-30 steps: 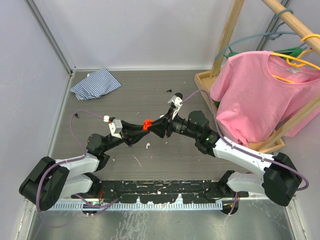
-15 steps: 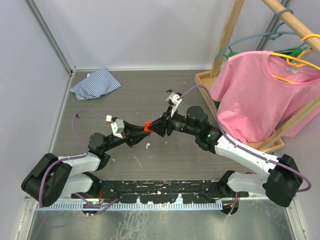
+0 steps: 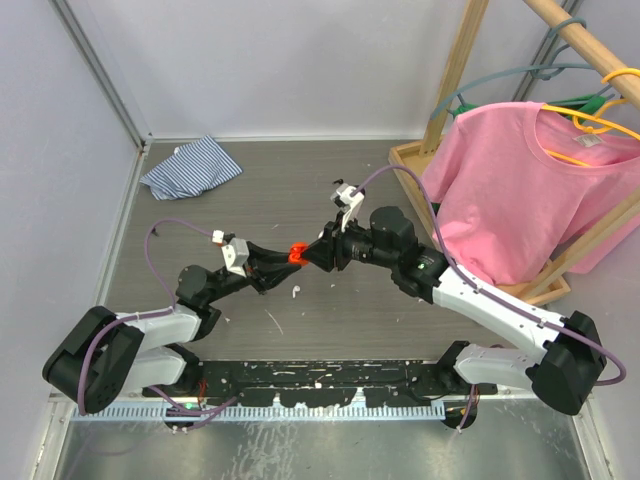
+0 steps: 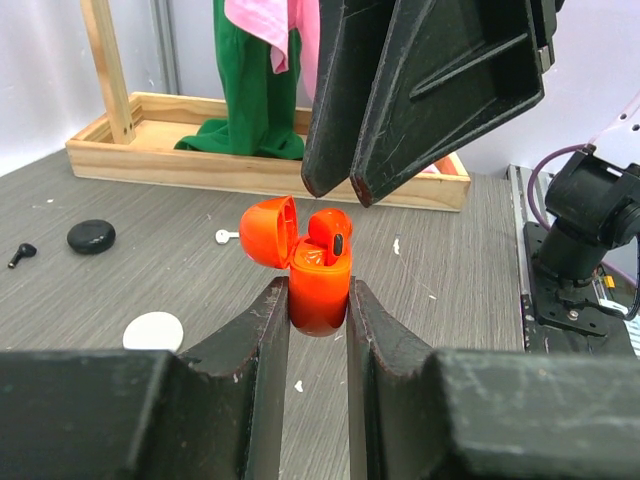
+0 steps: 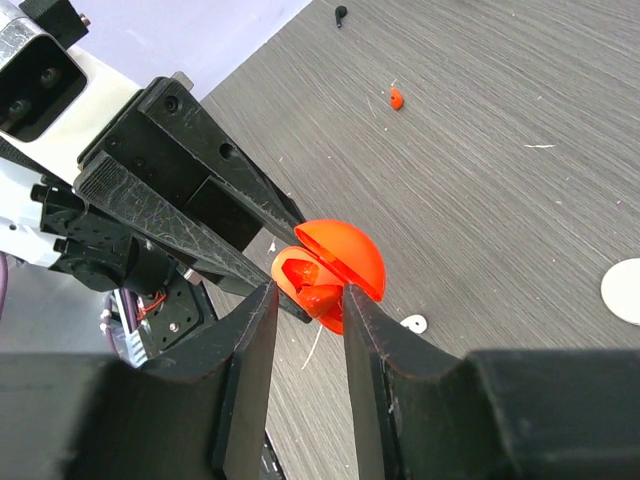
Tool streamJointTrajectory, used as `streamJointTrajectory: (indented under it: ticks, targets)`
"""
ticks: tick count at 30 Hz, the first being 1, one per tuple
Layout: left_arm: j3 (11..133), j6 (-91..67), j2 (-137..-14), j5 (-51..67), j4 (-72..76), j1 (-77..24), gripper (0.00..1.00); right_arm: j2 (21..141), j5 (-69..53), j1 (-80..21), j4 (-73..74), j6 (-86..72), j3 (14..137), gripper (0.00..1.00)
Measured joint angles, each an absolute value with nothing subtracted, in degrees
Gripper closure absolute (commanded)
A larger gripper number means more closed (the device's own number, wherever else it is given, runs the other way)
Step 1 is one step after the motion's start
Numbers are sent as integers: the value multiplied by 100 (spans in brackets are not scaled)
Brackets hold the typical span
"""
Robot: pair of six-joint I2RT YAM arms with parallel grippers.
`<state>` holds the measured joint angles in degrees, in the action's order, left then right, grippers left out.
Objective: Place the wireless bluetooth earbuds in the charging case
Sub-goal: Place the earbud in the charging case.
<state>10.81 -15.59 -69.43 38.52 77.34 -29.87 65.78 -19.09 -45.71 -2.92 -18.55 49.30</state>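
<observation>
My left gripper [image 4: 318, 288] is shut on the lower half of a red charging case [image 4: 320, 300] and holds it above the table with its lid [image 4: 268, 230] open. A red earbud [image 4: 330, 228] stands in the case and sticks out at the top. My right gripper [image 4: 346, 190] hovers just above it, its fingertips a little apart and holding nothing. In the right wrist view the earbud [image 5: 322, 297] shows just beyond my right gripper [image 5: 308, 292]. In the top view both grippers meet at the case [image 3: 297, 251] in mid-table.
On the table lie a second red earbud [image 5: 396, 98], a black earbud [image 4: 20, 254], a black round case [image 4: 91, 236], a white earbud [image 4: 226, 236] and a white round case [image 4: 154, 331]. A striped cloth [image 3: 190, 166] lies far left; a wooden rack with a pink shirt [image 3: 520, 190] stands right.
My right arm has turned its wrist a little over the case. My left gripper has kept hold of the red case and has hardly moved.
</observation>
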Motion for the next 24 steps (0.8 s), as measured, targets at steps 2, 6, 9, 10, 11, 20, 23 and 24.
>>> streamJointTrajectory:
  ticks: [2, 6, 9, 10, 11, 20, 23, 24]
  targets:
    - [1081, -1559, -6943, 3868, 7734, -2987, 100, 6578, -1946, -4571, -281, -1857, 4932, 63]
    - [1083, -1559, -6943, 3892, 7734, -2987, 100, 6639, -2032, -4571, -215, -1859, 4958, 64]
    - [1083, -1559, -6943, 3909, 7734, -2987, 100, 6718, -2093, -4571, -161, -1861, 5009, 65]
    - [1083, -1559, -6943, 3916, 7734, -2987, 100, 6733, -2112, -4571, -158, -1859, 5015, 66]
    - [1083, -1559, -6943, 3931, 7734, -2987, 100, 6744, -2130, -4571, -158, -1859, 5015, 66]
    - [1127, -1566, -6997, 4191, 7738, -2987, 100, 6842, -2316, -4569, -108, -1789, 5162, 67]
    - [1149, -1573, -7011, 4257, 7734, -2987, 100, 6941, -2449, -4569, -71, -1710, 5290, 66]
    - [1155, -1575, -7013, 4278, 7732, -2987, 100, 6967, -2493, -4571, -64, -1684, 5323, 67]
